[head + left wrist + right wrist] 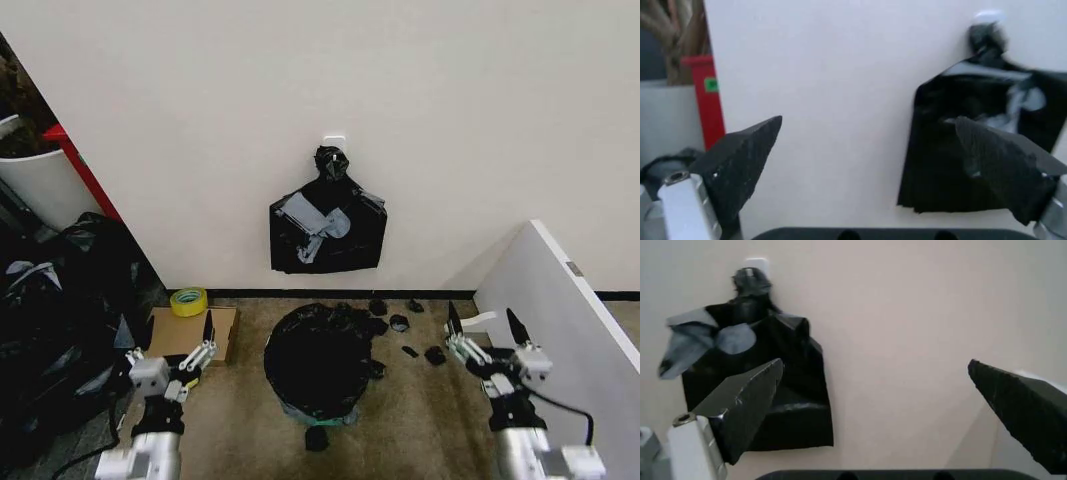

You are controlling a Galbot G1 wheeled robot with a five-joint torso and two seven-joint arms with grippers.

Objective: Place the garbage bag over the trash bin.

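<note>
The trash bin (297, 411) stands on the carpet in the middle of the head view. The glossy black garbage bag (318, 362) is draped over it and hides its mouth and most of its wall. Just a pale sliver of the bin shows at the bottom front. My left gripper (185, 348) hovers open to the left of the bin, apart from the bag. To the right of the bin my right gripper (485, 325) is likewise open and holds nothing. Both wrist views look at the wall between spread fingers (740, 160) (740, 400).
A square black bundle of bags (328, 228) hangs from a wall hook behind the bin. A cardboard box (178, 336) with a tape roll (188, 301) lies left. Bulging black sacks (55, 310) crowd the far left. A white panel (565, 310) leans at right. Black scraps (405, 325) litter the floor.
</note>
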